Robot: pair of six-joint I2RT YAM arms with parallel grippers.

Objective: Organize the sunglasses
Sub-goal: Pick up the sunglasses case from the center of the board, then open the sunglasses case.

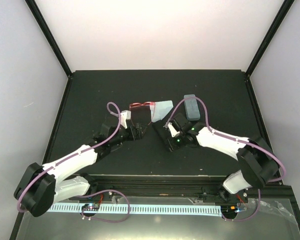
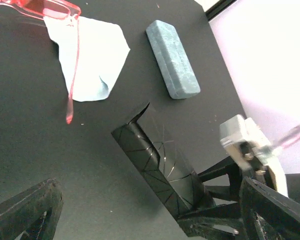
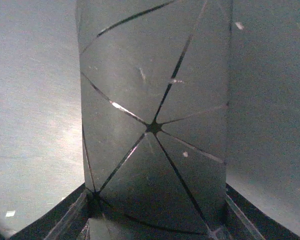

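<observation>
While the red sunglasses [image 1: 141,105] lie loose at far centre, one arm across the light blue cloth [image 1: 161,110], nothing looks stowed yet: left gripper [image 1: 136,131] spread, empty; right gripper [image 1: 170,144] straddling the black case [image 2: 160,167], grip unconfirmed; black pair unseen.

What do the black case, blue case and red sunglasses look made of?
Black case: hard, semi-gloss shell, probably plastic or faux leather; sheen, crisp facet lines.
Blue case: matte felt-like fabric cover; mottled, fuzzy surface.
Red sunglasses: glossy translucent plastic, seemingly; cloth shows through the arm.
</observation>
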